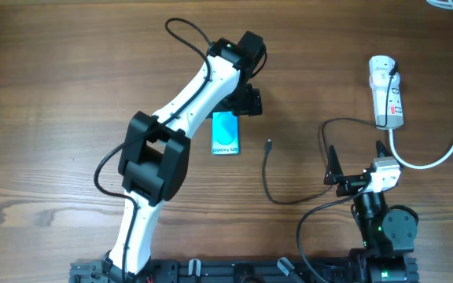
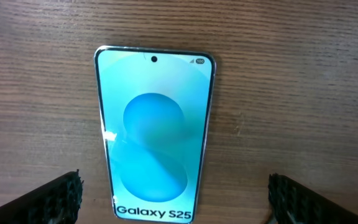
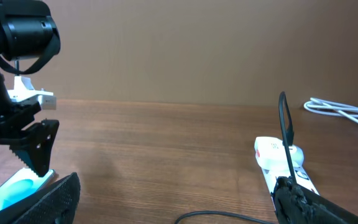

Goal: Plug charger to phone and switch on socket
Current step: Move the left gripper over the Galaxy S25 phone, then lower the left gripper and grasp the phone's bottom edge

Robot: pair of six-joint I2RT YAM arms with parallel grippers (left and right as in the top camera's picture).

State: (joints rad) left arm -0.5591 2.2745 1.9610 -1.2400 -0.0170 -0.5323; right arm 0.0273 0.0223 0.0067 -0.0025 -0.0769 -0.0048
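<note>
The phone point(image 1: 226, 134) lies flat on the table, cyan screen up, with its white "Galaxy S25" strip at the near end. My left gripper point(image 1: 246, 101) hangs just above it. In the left wrist view the phone point(image 2: 154, 134) lies between the spread fingers of the open, empty left gripper point(image 2: 174, 199). The charger is a thin black cable; its connector tip point(image 1: 268, 144) lies free on the table right of the phone. The socket point(image 1: 386, 92) lies at the far right. My right gripper point(image 1: 358, 161) is open and empty, near the cable and short of the socket point(image 3: 275, 152).
The thick white cord point(image 1: 447, 149) loops from the socket to the far right edge. The charger cable point(image 3: 229, 216) curves across the wood in front of the right gripper. The left arm point(image 1: 179, 110) reaches diagonally over the table's middle.
</note>
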